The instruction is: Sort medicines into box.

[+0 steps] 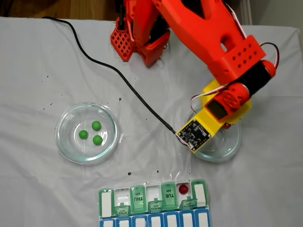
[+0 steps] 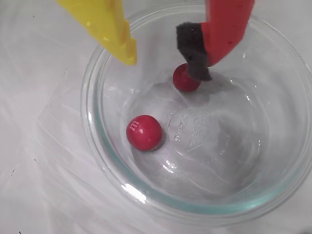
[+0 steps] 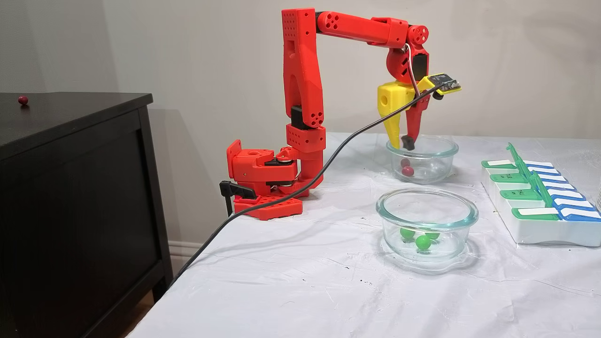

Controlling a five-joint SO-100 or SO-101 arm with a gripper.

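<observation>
Two dark red medicines (image 2: 144, 132) (image 2: 185, 78) lie in a clear glass dish (image 2: 131, 190). My gripper (image 2: 163, 63) hangs open over that dish, with the yellow finger (image 2: 117, 39) on the left and the red finger's black pad (image 2: 192, 48) just above the farther red ball. In a fixed view the fingertips (image 3: 403, 143) sit at the dish's rim height, above the red balls (image 3: 407, 170). Three green medicines (image 1: 96, 125) rest in a second glass dish (image 1: 64, 142). One red ball (image 1: 183, 189) lies in an open compartment of the box (image 1: 106, 201).
A black cable (image 1: 118, 78) runs across the white cloth to the wrist camera board (image 1: 193, 134). The arm's red base (image 3: 263, 183) stands at the back. A black cabinet (image 3: 70, 155) beside the table carries a stray red ball (image 3: 22, 99).
</observation>
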